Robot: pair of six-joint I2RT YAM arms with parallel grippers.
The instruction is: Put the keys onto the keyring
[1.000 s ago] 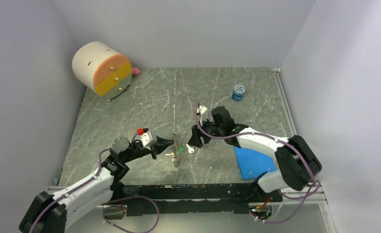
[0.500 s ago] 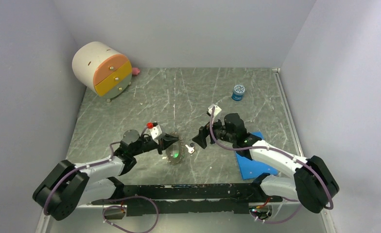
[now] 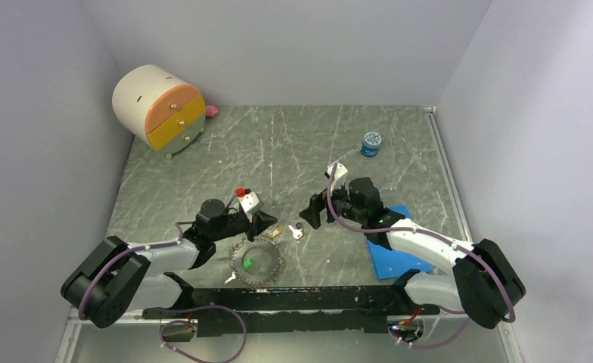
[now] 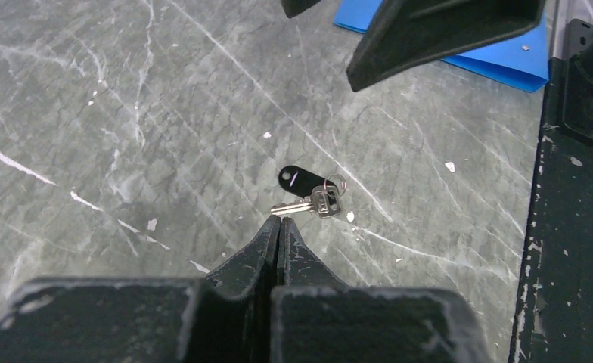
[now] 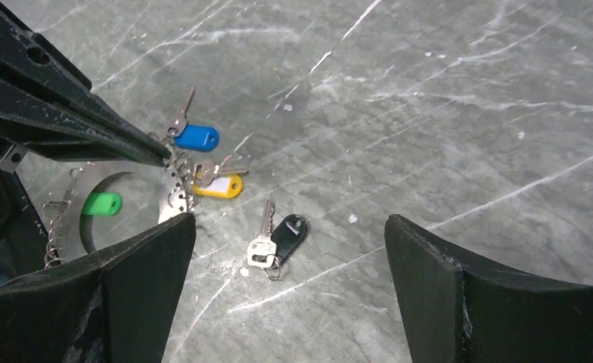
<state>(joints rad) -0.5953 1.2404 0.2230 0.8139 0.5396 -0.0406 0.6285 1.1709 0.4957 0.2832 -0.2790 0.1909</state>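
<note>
Top external: keyring [image 3: 277,266] flat on the table [image 3: 399,151], left gripper [image 3: 269,222] at its far rim.
Left wrist: jaws pinched tight, nothing between; black key [image 4: 296,178] just ahead.
Right wrist: right gripper [image 5: 286,221] spread wide over black key; blue key [image 5: 197,137], yellow key [image 5: 219,186] beside the ring.

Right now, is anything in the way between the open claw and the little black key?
No, nothing visible. The black key lies alone on the bare table, right in front of the open right gripper. The yellow key and the keyring sit off to one side.
</note>
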